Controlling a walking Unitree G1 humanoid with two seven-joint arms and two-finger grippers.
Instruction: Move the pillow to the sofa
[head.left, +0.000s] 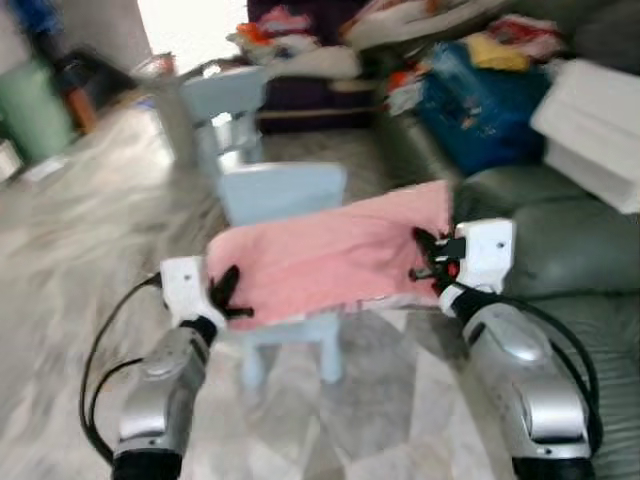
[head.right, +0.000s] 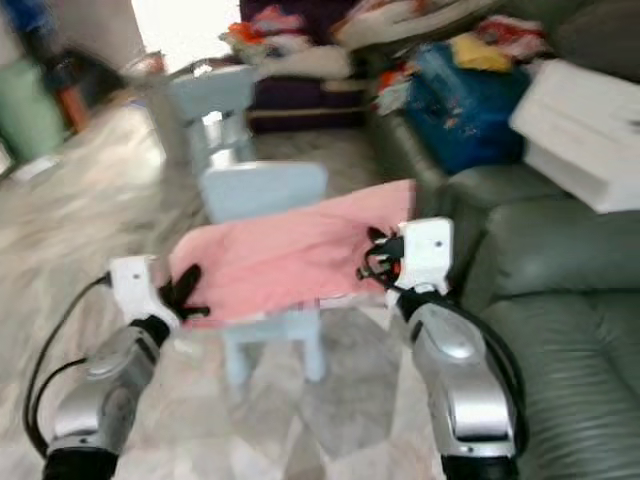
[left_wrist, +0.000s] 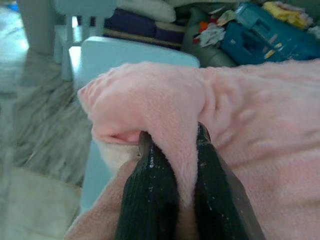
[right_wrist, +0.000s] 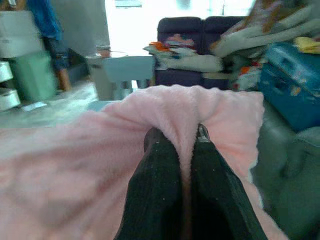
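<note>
While pinched at both ends, pink pillow held stretched out between the two arms, over the seat of a small light-blue chair and not yet on the sofa. Left gripper clamped on a fold of pink fleece at the pillow's left end, fabric bunched between the black fingers. Right gripper likewise closed on a ridge of fleece at the right end, close to the sofa's green arm. Hard to tell whether the pillow's middle rests on the chair seat or hangs just above it. Sofa cushions on the right partly taken up by a blue bag and a stack of white boxes, with a bare green stretch nearer the robot. Head views blurred, so likely walking or turning. Main risks, as a judgement: both grips holding only a thin pinch of loose cover, so a tug could pull the fleece free and drop one end to the floor; pillow's middle possibly catching the chair back or seat edge during the swing right, dragging or tipping the light chair; landing too far back, against the bag or boxes.
</note>
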